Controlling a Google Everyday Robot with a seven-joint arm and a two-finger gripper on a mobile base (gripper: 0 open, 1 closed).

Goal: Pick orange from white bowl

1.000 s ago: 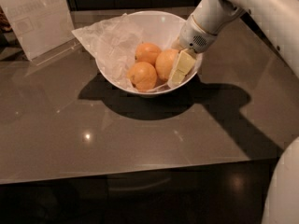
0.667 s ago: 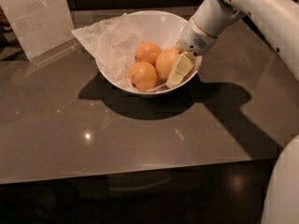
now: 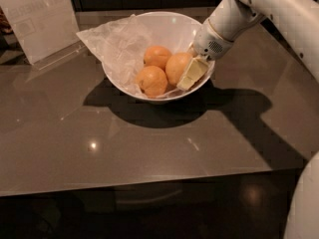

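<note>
Cream-coloured end effector on the white robot arm sits inside the large glossy white round bowl, low against its right-hand wall and pressed against the right flank of the plain round orange with dimpled skin; whether it is open or closed around that fruit cannot be told, since the fruit hides the side facing it. The arm comes in from the upper right, its grey-banded wrist just above the bowl's rim. This orange lies right of centre in the bowl, touching two other round oranges: one behind it to the left and one in front to the left. A crinkled translucent white sheet lines the bowl's left side and sticks out over the rim above the glossy grey-brown table, which carries the bowl near its far edge. A clear stand holding a white printed card stands tilted on the table at the far left, well apart from the bowl.
</note>
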